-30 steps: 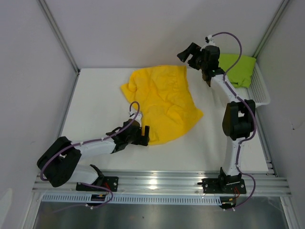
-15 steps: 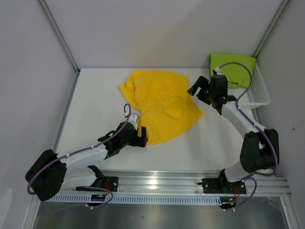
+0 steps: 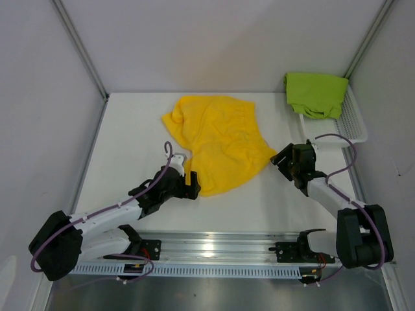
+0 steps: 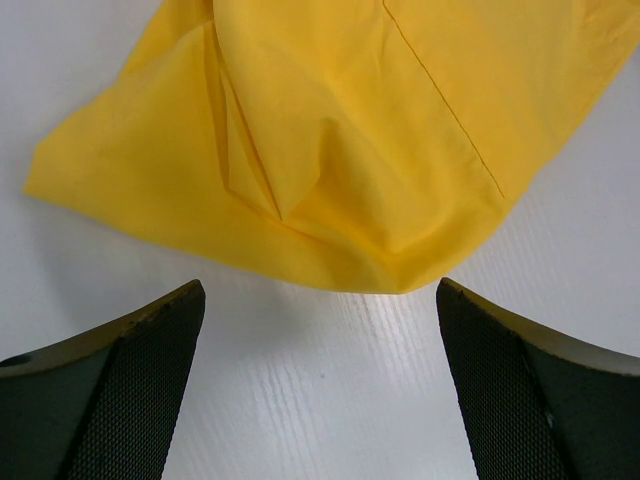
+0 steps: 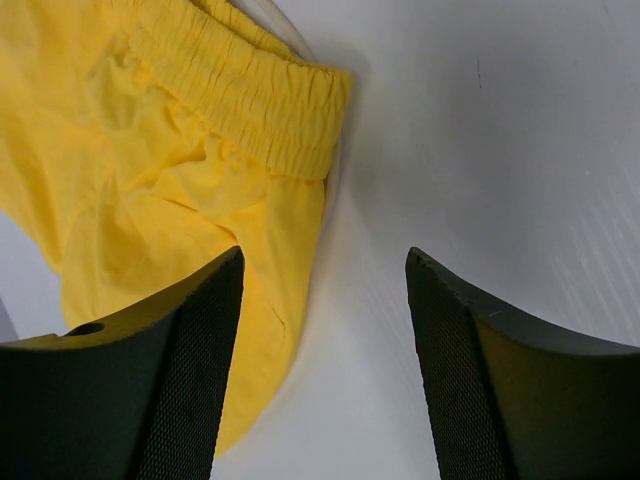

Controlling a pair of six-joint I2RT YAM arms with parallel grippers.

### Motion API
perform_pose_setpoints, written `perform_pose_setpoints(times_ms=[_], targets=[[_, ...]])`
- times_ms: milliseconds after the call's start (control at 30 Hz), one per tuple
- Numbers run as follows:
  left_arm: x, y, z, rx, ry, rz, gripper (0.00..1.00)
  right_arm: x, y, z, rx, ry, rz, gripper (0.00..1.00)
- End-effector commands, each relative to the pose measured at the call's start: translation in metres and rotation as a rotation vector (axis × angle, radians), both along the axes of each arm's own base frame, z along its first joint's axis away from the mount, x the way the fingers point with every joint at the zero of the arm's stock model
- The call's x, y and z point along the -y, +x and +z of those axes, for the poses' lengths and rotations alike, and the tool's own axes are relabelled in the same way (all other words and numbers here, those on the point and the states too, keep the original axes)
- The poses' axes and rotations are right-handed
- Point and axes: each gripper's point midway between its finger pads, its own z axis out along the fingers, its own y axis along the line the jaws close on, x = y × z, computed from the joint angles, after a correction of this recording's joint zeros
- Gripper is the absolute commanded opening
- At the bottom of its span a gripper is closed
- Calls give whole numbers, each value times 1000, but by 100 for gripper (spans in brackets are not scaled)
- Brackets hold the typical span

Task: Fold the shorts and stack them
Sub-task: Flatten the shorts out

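Note:
The yellow shorts lie crumpled and unfolded on the white table. The lime green shorts lie bunched in the white mesh basket at the back right. My left gripper is open and empty, low at the near hem of the yellow shorts, which lies just beyond its fingertips. My right gripper is open and empty, low at the right edge of the yellow shorts, whose elastic waistband shows ahead and left of its fingers.
The basket stands at the table's back right corner, against the right wall. Grey walls enclose the table on three sides. An aluminium rail runs along the near edge by the arm bases.
My right arm has swung from up by the basket down to the table at the right edge of the yellow shorts. My left gripper has shifted slightly at the near hem.

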Motion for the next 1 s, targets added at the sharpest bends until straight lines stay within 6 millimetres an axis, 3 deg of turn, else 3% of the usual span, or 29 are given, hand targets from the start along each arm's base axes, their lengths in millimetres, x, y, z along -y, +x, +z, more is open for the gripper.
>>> perform_pose_setpoints(times_ms=[0,233,400,467,500,533,633,700,833,867,933,967], targets=[[4,2,8,38,-20,-18,99,-7,31,9,92,120,-11,68],[3,0,13,56,-36,-24,99,-18,56,-17,85,205,5,73],[1,1,16,67,-35,-15,99,-14,69,-31,86,206,-46,71],[1,0,18,81,-44,-16,99,-12,75,-35,82,182,-61,51],[0,0,18,80,-43,-16,99,-12,75,-35,80,179,-63,50],[0,0,18,82,-43,-17,99,-11,76,-34,82,178,-69,38],[0,0,18,84,-39,-20,99,-11,77,-25,96,182,-63,11],[1,1,22,94,-45,-21,99,-13,82,-10,110,159,-36,0],[8,-3,29,127,-73,-75,99,-8,82,27,138,107,-24,0],[9,-2,31,135,-78,-78,99,-6,74,28,106,92,-23,0],[15,-4,32,133,-82,-100,99,4,76,65,166,40,-57,0],[19,-4,36,143,-86,-104,99,7,67,65,123,19,-65,0]])
